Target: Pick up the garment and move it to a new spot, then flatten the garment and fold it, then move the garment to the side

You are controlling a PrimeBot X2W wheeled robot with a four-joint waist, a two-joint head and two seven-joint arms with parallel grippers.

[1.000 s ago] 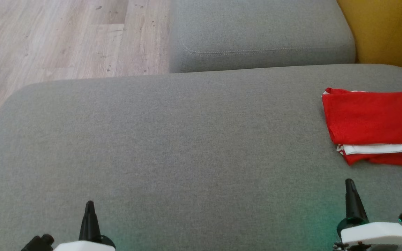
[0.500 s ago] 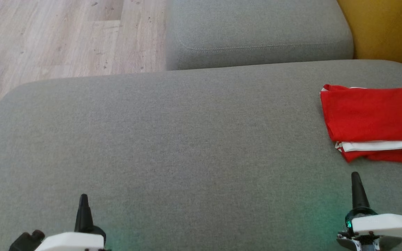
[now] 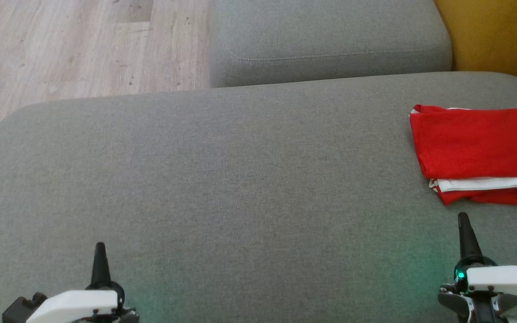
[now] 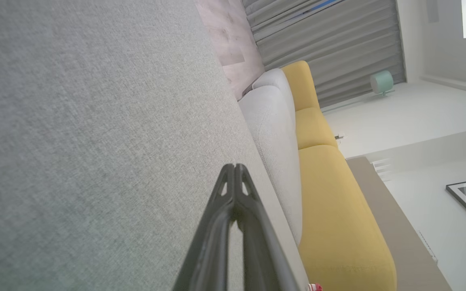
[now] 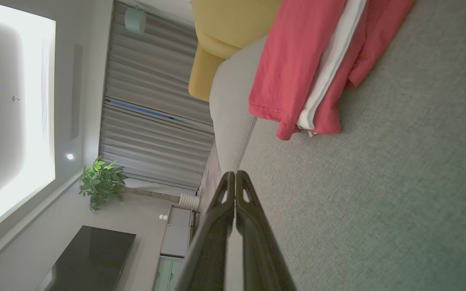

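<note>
The garment (image 3: pixel 478 148) is red with a white band, folded into a flat rectangle at the right edge of the grey sofa cushion (image 3: pixel 240 179). In the right wrist view the garment (image 5: pixel 297 72) lies ahead of the fingers, apart from them. My right gripper (image 3: pixel 463 220) is shut and empty, a short way in front of the garment's near edge; its fingertips (image 5: pixel 235 174) meet. At the lower left, far from the garment, my left gripper (image 3: pixel 100 248) is shut and empty over bare cushion, its fingertips (image 4: pixel 235 166) pressed together.
A second grey cushion (image 3: pixel 330 40) sits behind the big one. Wooden floor (image 3: pixel 61 45) lies at the upper left and a yellow sofa (image 3: pixel 496 36) at the upper right. The yellow sofa (image 4: pixel 330 202) runs along the cushion's far side in the left wrist view.
The whole head view has shifted, so the camera moved. Both shut grippers sit slightly higher and further apart in the picture; the folded garment lies as before.
</note>
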